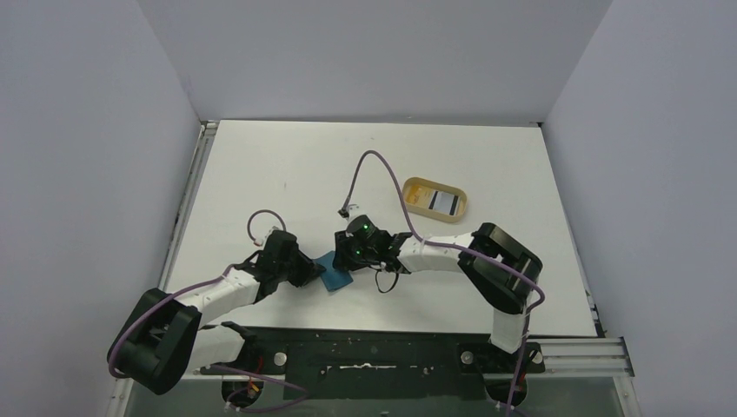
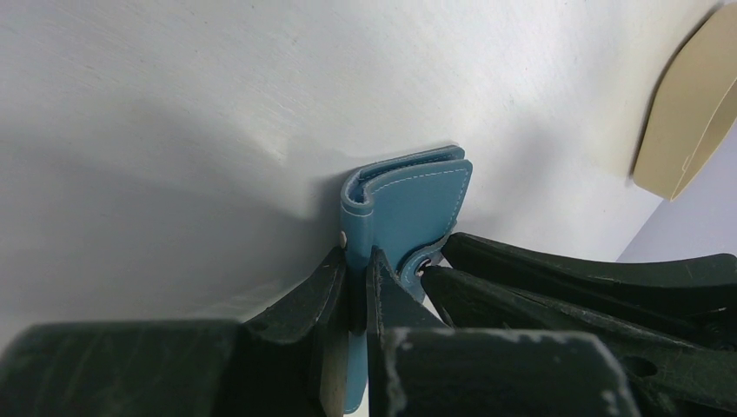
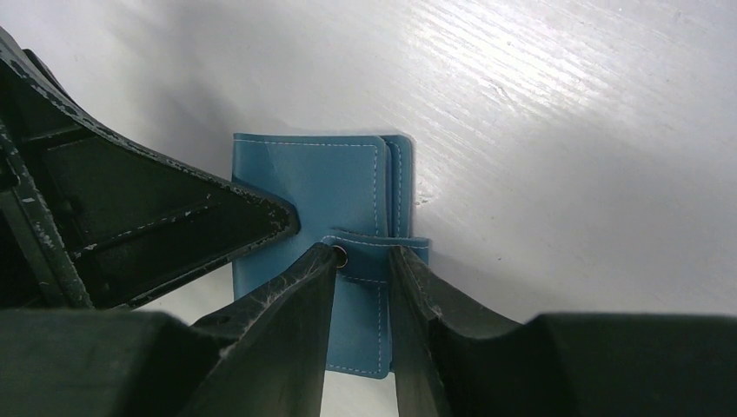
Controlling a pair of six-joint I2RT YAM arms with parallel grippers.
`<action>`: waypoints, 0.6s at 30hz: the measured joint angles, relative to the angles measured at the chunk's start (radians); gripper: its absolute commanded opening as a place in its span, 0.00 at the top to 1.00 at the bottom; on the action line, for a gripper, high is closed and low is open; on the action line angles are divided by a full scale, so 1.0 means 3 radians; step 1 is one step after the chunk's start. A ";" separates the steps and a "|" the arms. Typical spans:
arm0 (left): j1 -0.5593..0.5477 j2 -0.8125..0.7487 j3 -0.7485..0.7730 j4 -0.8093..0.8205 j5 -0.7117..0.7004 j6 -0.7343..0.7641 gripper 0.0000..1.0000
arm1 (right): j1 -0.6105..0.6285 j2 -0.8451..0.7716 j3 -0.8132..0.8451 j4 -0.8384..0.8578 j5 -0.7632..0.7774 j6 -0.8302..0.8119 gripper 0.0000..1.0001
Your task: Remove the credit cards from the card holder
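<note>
At 7 o'clock on the bench (image 1: 287, 165), the card holder (image 1: 335, 278) lies shut, left hand (image 2: 355, 265) pinching its 9 o'clock edge; the right hand (image 3: 363, 257), part-spread astride the snap tab (image 3: 415, 247), should peel it up gently.

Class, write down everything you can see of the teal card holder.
The card holder is a teal, leather-looking wallet with pale stitching, folded, its snap-tab strap wrapped over one edge. It rests against the white table between the arms. The left gripper pinches one edge; the right gripper brackets the strap. No cards show in it.
</note>
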 measured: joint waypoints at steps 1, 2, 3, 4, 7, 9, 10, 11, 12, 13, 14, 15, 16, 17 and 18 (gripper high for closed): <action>0.0003 0.0001 0.0000 0.0000 0.0000 0.0001 1.00 | 0.0001 0.0004 0.0009 -0.0006 -0.0001 -0.0001 0.70; 0.0005 0.0004 0.0000 0.0001 0.0001 0.0003 1.00 | 0.0003 0.0013 0.0022 -0.0023 -0.0001 -0.0001 0.70; 0.0005 0.0006 0.0000 0.0003 -0.0001 0.0003 1.00 | 0.0003 0.0031 0.0048 -0.0045 -0.0003 -0.0003 0.70; 0.0011 0.0006 0.0000 0.0003 -0.0005 0.0005 1.00 | 0.0003 0.0043 0.0067 -0.0053 -0.0005 -0.0003 0.70; 0.0034 0.0010 0.0000 0.0009 -0.0006 0.0018 1.00 | 0.0003 0.0088 0.0137 -0.0109 -0.0010 -0.0003 0.70; 0.0048 0.0011 0.0000 0.0013 -0.0009 0.0033 1.00 | 0.0003 0.0122 0.0207 -0.0173 -0.0011 -0.0005 0.70; 0.0056 0.0011 0.0001 0.0013 -0.0015 0.0042 1.00 | 0.0004 0.0137 0.0233 -0.0198 -0.0010 -0.0011 0.70; 0.0061 0.0011 0.0005 0.0011 -0.0017 0.0055 1.00 | 0.0004 0.0149 0.0256 -0.0225 -0.0010 -0.0013 0.70; 0.0065 0.0015 0.0009 0.0011 -0.0017 0.0067 1.00 | 0.0005 0.0161 0.0287 -0.0264 -0.0010 -0.0019 0.70; 0.0067 0.0020 0.0014 0.0010 -0.0017 0.0076 1.00 | 0.0009 0.0167 0.0310 -0.0300 -0.0008 -0.0032 0.70; 0.0070 0.0024 0.0018 0.0008 -0.0015 0.0086 1.00 | 0.0018 0.0179 0.0342 -0.0341 0.0003 -0.0050 0.70; 0.0074 0.0031 0.0027 0.0000 -0.0014 0.0095 1.00 | 0.0028 0.0192 0.0379 -0.0389 0.0015 -0.0069 0.70; 0.0083 0.0039 0.0037 -0.0006 -0.0014 0.0111 1.00 | 0.0034 0.0205 0.0412 -0.0434 0.0027 -0.0080 0.70; 0.0089 0.0052 0.0050 -0.0013 -0.0009 0.0130 1.00 | 0.0039 0.0214 0.0436 -0.0464 0.0032 -0.0093 0.70; 0.0093 0.0066 0.0062 -0.0020 -0.0001 0.0151 1.00 | 0.0046 0.0230 0.0473 -0.0511 0.0039 -0.0117 0.70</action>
